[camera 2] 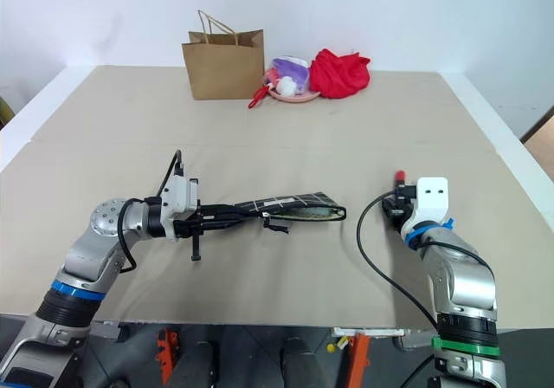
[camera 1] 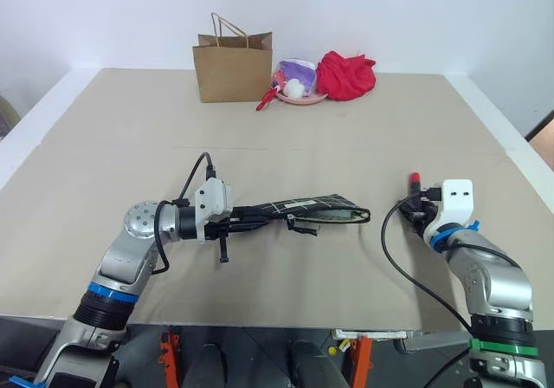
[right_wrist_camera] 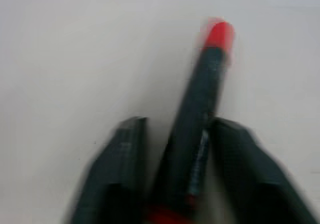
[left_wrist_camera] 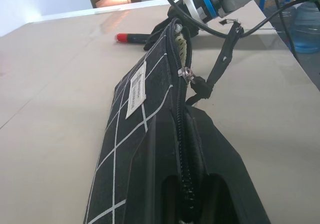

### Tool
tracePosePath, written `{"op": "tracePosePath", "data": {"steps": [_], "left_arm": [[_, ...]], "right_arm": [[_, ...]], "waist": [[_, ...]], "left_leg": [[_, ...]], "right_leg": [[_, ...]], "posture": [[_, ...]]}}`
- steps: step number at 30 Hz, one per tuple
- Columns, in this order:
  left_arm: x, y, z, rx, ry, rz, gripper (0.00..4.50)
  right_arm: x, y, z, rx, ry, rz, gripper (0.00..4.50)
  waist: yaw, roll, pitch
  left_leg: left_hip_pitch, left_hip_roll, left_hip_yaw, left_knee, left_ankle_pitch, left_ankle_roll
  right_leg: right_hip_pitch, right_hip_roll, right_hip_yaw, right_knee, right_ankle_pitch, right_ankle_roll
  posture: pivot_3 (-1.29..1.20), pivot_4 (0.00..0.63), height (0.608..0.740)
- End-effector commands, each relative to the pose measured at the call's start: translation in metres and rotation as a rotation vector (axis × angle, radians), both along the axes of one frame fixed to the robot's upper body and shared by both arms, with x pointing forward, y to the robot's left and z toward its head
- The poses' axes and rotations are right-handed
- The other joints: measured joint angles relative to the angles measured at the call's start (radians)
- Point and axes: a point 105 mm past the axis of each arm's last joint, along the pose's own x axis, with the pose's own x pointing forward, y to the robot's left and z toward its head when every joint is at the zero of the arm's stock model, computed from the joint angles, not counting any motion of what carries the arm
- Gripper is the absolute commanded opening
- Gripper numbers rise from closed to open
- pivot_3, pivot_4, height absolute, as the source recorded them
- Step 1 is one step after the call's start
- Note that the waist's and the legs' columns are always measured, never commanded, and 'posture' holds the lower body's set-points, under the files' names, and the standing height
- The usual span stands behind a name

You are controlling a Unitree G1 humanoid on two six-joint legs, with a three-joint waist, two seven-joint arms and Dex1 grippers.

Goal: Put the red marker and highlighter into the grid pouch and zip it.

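Observation:
The grid pouch, black with white lines, hangs level just above the table, and my left gripper is shut on its left end. Its zip is open, with the zip pull partway along. A light green thing, the highlighter, shows inside the pouch's open right end. The red marker, with a black barrel and a red cap, lies on the table at the right, pointing away from me. My right gripper has its two fingers still open, closing, on both sides of the barrel.
At the back of the table stand a brown paper bag, a pink plate with small items and a red cloth. The table's front edge runs just below both arms.

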Motion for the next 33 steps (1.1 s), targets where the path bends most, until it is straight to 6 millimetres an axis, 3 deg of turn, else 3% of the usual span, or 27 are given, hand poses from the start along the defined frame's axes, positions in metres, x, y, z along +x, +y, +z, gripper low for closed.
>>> {"op": "tracePosePath", "data": {"steps": [1,3,5,8,9,11,13,16,19,22,33], "left_arm": [[0.000,-0.001,0.014,-0.011,-0.059,-0.008,0.00],[0.000,-0.001,0.014,-0.011,-0.059,-0.009,0.00],[0.000,-0.001,0.013,-0.010,-0.059,-0.011,0.00],[0.000,-0.001,0.013,-0.009,-0.057,-0.014,0.00],[0.000,-0.001,0.014,-0.010,-0.056,-0.018,0.00],[0.000,-0.002,0.014,-0.010,-0.056,-0.026,0.00],[0.001,-0.001,0.014,-0.008,-0.053,-0.029,0.00],[0.002,0.000,0.014,-0.009,-0.050,-0.034,0.00],[0.002,-0.001,0.015,-0.010,-0.048,-0.039,0.00],[0.002,-0.002,0.015,-0.014,-0.046,-0.042,0.00],[-0.001,-0.005,0.017,-0.023,-0.049,-0.047,0.00]], "right_arm": [[-0.011,-0.014,-0.025,-0.026,0.095,-0.065,0.62],[-0.011,-0.013,-0.024,-0.030,0.093,-0.056,0.62],[-0.005,-0.004,-0.009,-0.010,0.018,0.031,0.62],[0.001,0.011,0.027,-0.007,-0.139,0.194,0.62],[0.001,0.016,0.048,-0.014,-0.200,0.301,0.62],[-0.007,0.027,0.084,-0.010,-0.266,0.516,0.62],[-0.030,0.045,0.117,0.010,-0.241,0.818,0.62],[-0.062,0.065,0.138,0.079,-0.143,1.087,0.62],[-0.093,0.083,0.134,0.128,0.039,1.264,0.62],[-0.106,0.091,0.118,0.089,0.147,1.328,0.62],[-0.090,0.081,0.086,-0.029,0.231,1.250,0.62]], "waist": [[0.001,0.000,0.000],[0.001,0.000,0.000],[0.001,0.000,0.000],[-0.003,0.000,0.001],[-0.005,0.002,0.001],[-0.006,0.008,0.006],[-0.008,0.010,0.007],[-0.008,0.011,0.008],[-0.005,0.010,0.008],[-0.005,0.010,0.008],[-0.005,0.009,0.009]], "left_leg": [[0.000,0.000,0.000,0.000,0.000,0.000],[0.000,0.000,0.000,0.000,0.000,0.000],[0.000,0.000,0.000,0.000,0.000,0.000],[0.000,0.000,0.000,0.000,0.000,0.000],[0.000,0.000,0.000,-0.001,0.000,0.000],[0.000,0.000,0.000,-0.001,0.000,0.000],[-0.001,-0.001,0.000,-0.001,0.000,0.000],[0.001,-0.001,0.000,-0.003,-0.001,0.001],[0.000,-0.001,-0.002,-0.003,-0.003,0.005],[-0.002,-0.001,-0.001,-0.002,-0.003,0.004],[-0.003,-0.002,-0.001,0.000,-0.003,0.003]], "right_leg": [[0.001,0.000,0.000,0.000,-0.001,-0.001],[0.001,0.000,0.000,0.000,-0.001,-0.002],[0.002,0.000,0.000,0.000,-0.001,-0.002],[0.001,0.000,0.000,-0.001,-0.001,0.001],[0.001,0.000,0.000,0.000,-0.001,0.001],[0.000,0.000,0.000,0.000,-0.001,0.002],[-0.001,-0.001,0.001,0.000,-0.001,0.002],[0.000,0.000,0.000,0.000,-0.002,0.002],[0.001,0.000,-0.002,0.000,-0.005,0.000],[0.000,-0.001,-0.002,0.000,-0.007,0.001],[-0.001,-0.002,-0.002,0.000,-0.006,0.003]], "posture": [[0.00,0.150,0.740],[0.00,0.150,0.740],[0.00,0.150,0.740],[0.00,0.150,0.740],[0.00,0.150,0.740],[0.00,0.150,0.740],[0.00,0.150,0.740],[0.00,0.150,0.740],[0.00,0.150,0.740],[0.00,0.150,0.740],[0.00,0.150,0.740]]}}
